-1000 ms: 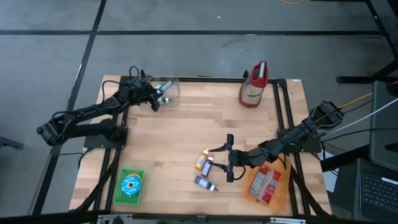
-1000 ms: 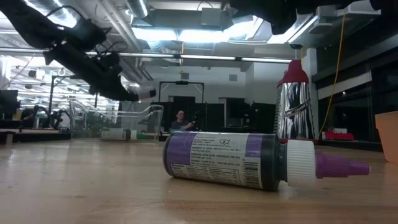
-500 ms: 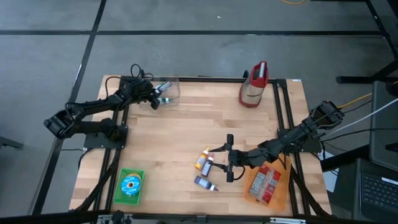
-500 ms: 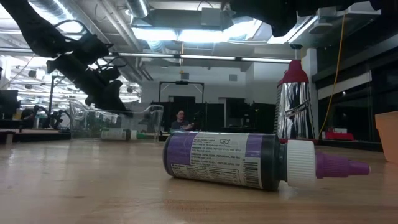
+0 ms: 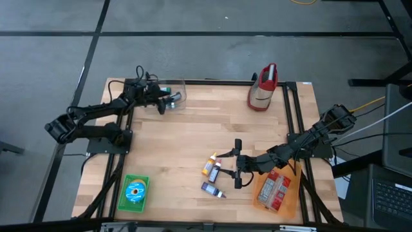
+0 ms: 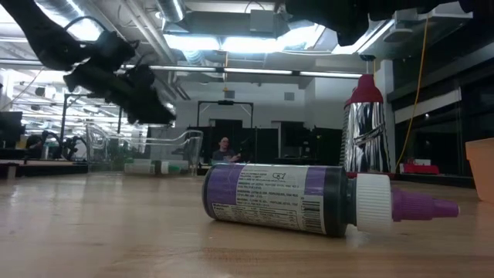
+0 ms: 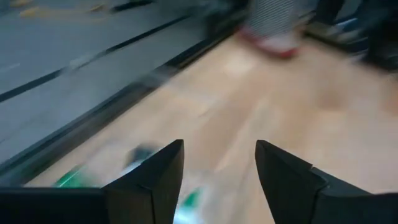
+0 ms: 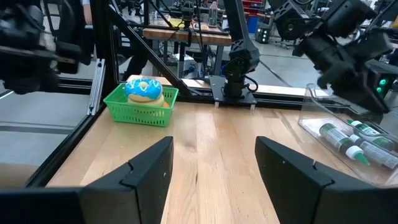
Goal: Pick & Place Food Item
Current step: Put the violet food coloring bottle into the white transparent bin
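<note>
NEXT TARGET: purple tube [image 5: 212, 190] lying flat on worktop [image 5: 187, 142], long axis crosswise | NEARER: right end effector [image 5: 237, 162], open, empty, just beside | LEFT: left end effector [image 5: 162, 102], open, over clear bin [image 5: 175, 93]

Bottles [image 5: 214, 175] mid-table; bin [image 5: 175, 94] far left corner; basket [image 5: 134, 193] near left.

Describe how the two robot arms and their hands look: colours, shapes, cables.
Both arms are black and slim, built of jointed segments. The left arm has a black cable looping above its wrist. The right arm has cables, one of them yellow, trailing off behind its base. Each ends in a hand with two broad, flat, matte black fingers, wedge-shaped with angled tips, on left hand and right hand.
</note>
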Controlling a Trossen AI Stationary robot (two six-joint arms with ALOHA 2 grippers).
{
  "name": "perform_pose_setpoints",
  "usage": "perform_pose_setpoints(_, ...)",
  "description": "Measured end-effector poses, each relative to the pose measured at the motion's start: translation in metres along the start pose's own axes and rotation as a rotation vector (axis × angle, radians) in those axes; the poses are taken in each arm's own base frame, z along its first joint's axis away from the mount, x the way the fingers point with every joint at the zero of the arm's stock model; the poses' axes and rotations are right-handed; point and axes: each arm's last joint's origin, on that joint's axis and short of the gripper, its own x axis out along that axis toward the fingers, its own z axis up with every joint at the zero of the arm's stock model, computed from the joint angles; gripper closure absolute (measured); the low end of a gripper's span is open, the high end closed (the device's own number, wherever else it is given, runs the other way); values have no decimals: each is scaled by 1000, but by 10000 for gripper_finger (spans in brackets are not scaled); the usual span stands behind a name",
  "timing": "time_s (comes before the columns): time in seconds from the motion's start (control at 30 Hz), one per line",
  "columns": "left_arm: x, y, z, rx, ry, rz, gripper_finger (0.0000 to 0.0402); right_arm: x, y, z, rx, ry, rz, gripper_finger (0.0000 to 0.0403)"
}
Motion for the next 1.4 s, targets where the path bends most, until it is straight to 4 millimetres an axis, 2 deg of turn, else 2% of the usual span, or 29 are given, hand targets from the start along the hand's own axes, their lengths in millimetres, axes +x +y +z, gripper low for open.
perform_pose_setpoints(0.2,7,-33,8,41,-70,-234,226,0,0,0,-2,3,0,172)
perform_pose_setpoints(0.47,14,-91,-1,127,-50,-275,222,0,0,0,-2,3,0,172)
perform_pose_setpoints(0.67,7,-135,-13,133,-31,-319,221,0,0,0,-2,3,0,172)
perform_pose_setpoints(0.9,-10,-176,-28,128,-31,-325,212,0,0,0,2,3,0,172)
perform_pose_setpoints(1.13,-27,-207,-50,122,-22,-287,206,0,0,0,3,3,0,172)
perform_pose_setpoints(1.4,-23,-231,-83,178,30,-315,206,0,0,0,5,3,-1,172)
